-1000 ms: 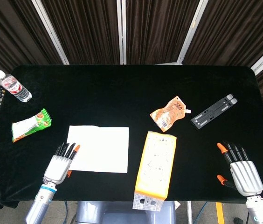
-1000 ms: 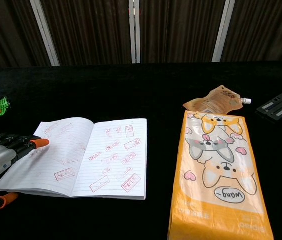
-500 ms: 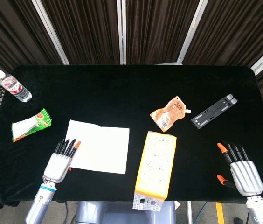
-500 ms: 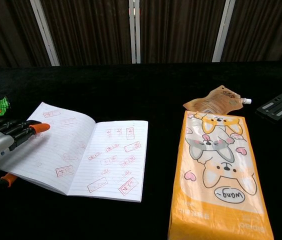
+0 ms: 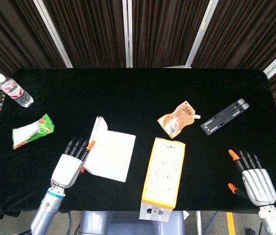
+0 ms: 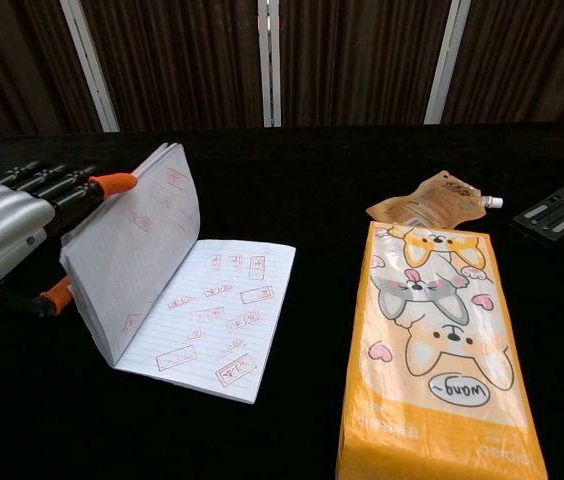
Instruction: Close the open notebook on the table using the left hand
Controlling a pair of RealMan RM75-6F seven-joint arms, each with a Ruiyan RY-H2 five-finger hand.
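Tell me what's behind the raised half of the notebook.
The left robot hand props it from behind, fingertips at its top edge. The notebook half hides the contact beneath.

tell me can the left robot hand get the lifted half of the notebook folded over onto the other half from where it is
Probably yes. The left robot hand is already behind the raised half of the notebook, fingers on it, and nothing lies on the flat page; the orange box sits apart.

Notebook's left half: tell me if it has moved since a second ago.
Yes. The notebook's left half has swung up from flat, toward the orange carton, lifted by the left robot hand behind it.
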